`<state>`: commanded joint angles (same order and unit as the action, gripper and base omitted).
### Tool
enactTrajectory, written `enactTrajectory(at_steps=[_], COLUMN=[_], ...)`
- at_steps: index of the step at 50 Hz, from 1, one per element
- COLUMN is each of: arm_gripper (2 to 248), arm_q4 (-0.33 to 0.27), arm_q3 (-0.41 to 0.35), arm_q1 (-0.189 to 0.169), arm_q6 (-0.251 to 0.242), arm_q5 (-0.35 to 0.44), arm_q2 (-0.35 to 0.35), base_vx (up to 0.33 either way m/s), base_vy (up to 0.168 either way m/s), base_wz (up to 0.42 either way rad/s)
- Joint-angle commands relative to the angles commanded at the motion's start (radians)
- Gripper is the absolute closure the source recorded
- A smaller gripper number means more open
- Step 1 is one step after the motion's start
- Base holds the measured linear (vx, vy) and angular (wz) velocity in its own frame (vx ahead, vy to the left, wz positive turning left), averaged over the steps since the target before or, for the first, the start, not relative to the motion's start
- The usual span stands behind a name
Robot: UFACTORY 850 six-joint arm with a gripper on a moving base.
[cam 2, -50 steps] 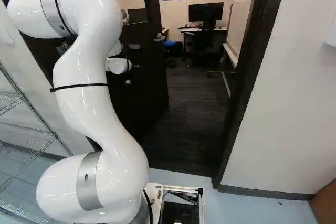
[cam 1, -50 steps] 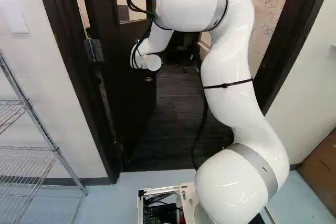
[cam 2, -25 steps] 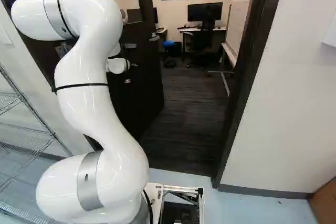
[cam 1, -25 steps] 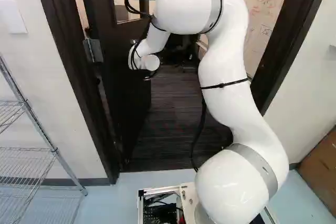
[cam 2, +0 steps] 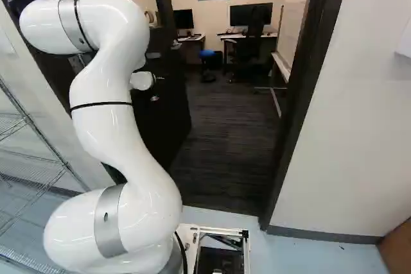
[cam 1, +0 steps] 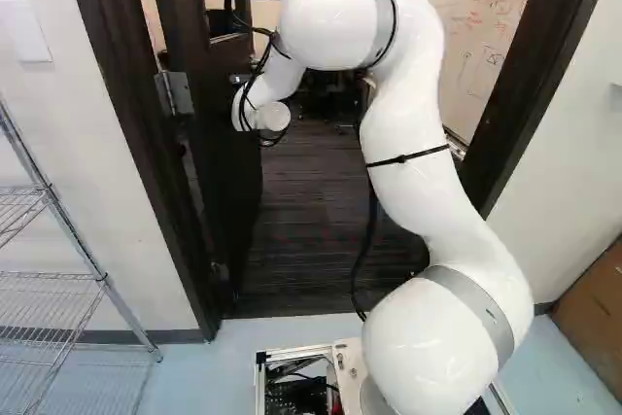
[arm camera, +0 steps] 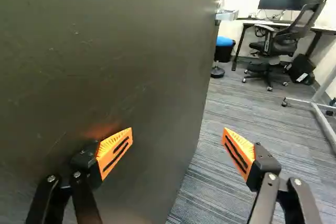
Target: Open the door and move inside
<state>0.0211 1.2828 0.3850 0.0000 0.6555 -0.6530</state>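
Observation:
The dark door [cam 1: 225,191] stands partly open into the room, its hinges on the left side of the frame. In the right base view the door [cam 2: 168,117] is partly behind my arm. My gripper [arm camera: 177,135] is open in the wrist view, nothing between its pads. One finger lies close over the door's flat face [arm camera: 115,56], whether touching I cannot tell; the other is out past the door's free edge, over the carpet. A metal handle [arm camera: 227,15] juts out at that edge, ahead of the gripper. My arm's wrist hides the fingers in the base views.
The doorway's right post [cam 2: 308,81] stands right of my arm. Inside are dark carpet [cam 2: 225,139], desks, monitors, an office chair [arm camera: 278,35], a blue-topped stool [arm camera: 223,51] and a whiteboard [cam 1: 476,26]. A wire rack [cam 1: 58,279] stands left, a brown box [cam 1: 593,308] right.
The door has swung farther into the room, showing more of the desks. My arm's upper part and wrist have shifted left with it in the left base view. The base has not visibly moved.

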Motion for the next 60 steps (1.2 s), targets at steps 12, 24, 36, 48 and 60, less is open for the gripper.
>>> enactTrajectory(at_steps=[12, 24, 36, 48, 60], arm_gripper=[3, 3, 3, 3, 3], arm_q4=[-0.057, -0.075, -0.076, -0.076, -0.076], arm_q3=[0.032, 0.05, 0.046, 0.018, -0.013], arm_q1=[0.009, 0.013, 0.01, -0.009, -0.032], arm_q6=[0.0, 0.0, 0.0, 0.0, 0.0], arm_q5=[0.0, 0.0, 0.0, 0.0, 0.0], arm_q2=[-0.024, -0.036, -0.034, -0.013, 0.009], base_vx=[0.0, 0.0, 0.0, 0.0, 0.0], base_vy=[0.0, 0.0, 0.0, 0.0, 0.0], base_wz=[0.0, 0.0, 0.0, 0.0, 0.0])
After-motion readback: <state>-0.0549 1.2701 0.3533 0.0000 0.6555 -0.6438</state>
